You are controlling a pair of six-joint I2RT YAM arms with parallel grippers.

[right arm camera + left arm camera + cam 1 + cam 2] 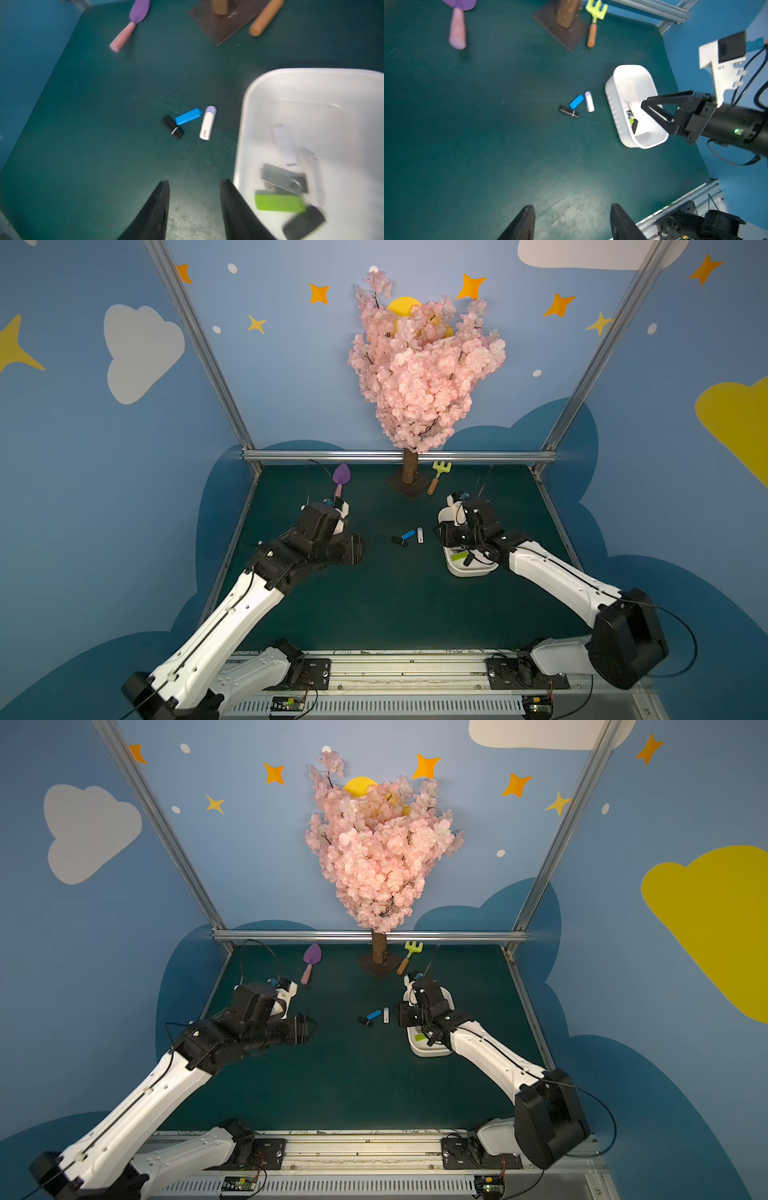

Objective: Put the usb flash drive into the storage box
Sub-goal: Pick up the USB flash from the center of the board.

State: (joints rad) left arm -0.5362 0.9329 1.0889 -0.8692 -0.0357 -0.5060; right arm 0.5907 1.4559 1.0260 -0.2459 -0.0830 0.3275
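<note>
Mat [395,605] dark green, seemingly scuffed; walls [83,448] blue, clouds, stars; left tool [571,205], right tool [195,180] both apart, empty.

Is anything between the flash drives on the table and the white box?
Nothing visible: bare green mat separates the white, lilac-capped flash drive from the white plastic storage box. The right gripper hangs above the box's rim.

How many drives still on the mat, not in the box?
3, clustered beside the box: black drive, blue drive next to it, white drive nearest the box. Others may be hidden.
</note>
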